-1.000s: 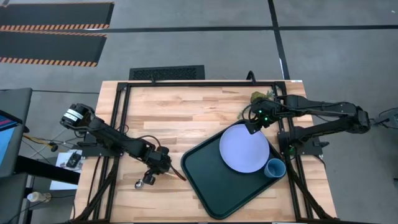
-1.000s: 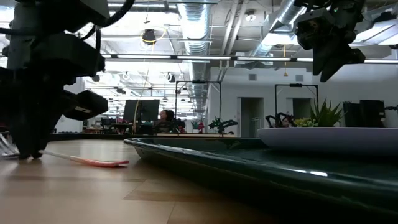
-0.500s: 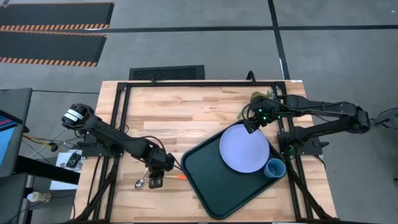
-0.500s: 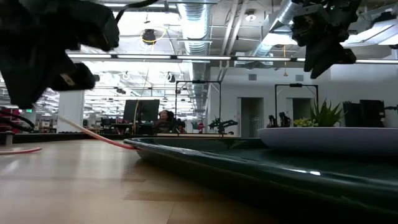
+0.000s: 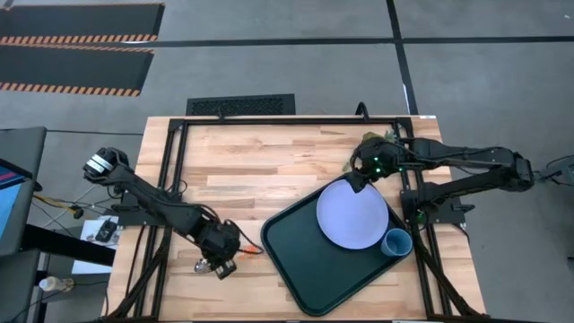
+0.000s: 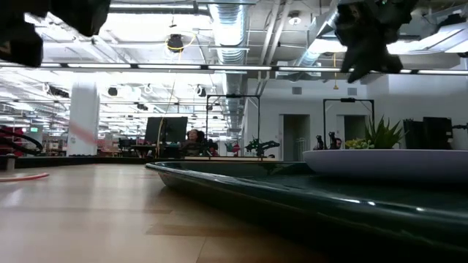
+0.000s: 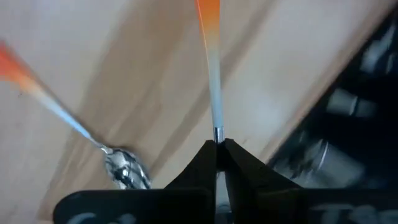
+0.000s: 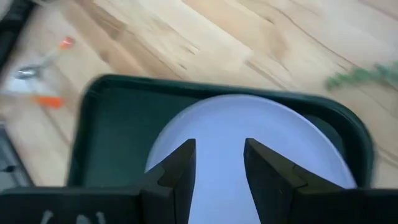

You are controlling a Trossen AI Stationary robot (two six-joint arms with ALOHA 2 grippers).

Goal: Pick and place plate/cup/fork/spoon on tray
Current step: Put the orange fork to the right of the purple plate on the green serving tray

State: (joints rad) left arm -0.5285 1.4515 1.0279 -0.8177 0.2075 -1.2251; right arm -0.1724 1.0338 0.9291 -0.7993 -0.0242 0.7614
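Observation:
My left gripper [image 5: 222,258] is shut on the fork at the table's near left. The fork's orange handle [image 7: 208,12] sticks out past the fingertips. The spoon [image 7: 124,171] lies flat on the wood beside it, with its bowl [image 5: 199,265] toward the near edge. It also shows in the low view [image 6: 22,175]. The pale plate [image 5: 352,213] and the blue cup [image 5: 395,242] stand on the dark tray [image 5: 291,247]. My right gripper [image 8: 217,162] is open and empty above the plate's far edge [image 5: 360,176]. My left gripper pinches the fork's slim metal neck [image 7: 217,134] between its two fingertips. The fingers hide the tine end. The fork lies along the fingers and its handle points out ahead of them. The fork is lifted off the table.
A small green plant [image 5: 377,139] lies at the table's far right, behind my right gripper. Bare wood [image 5: 260,170] stretches across the far half of the table. The tray's near-left part [image 5: 309,269] holds nothing.
My left gripper has risen from the table with the fork, gone a little toward the near edge and turned. The fork's handle, which lay on the wood, is now lifted clear. The spoon has stayed put. My right gripper has shifted slightly up and toward the far edge.

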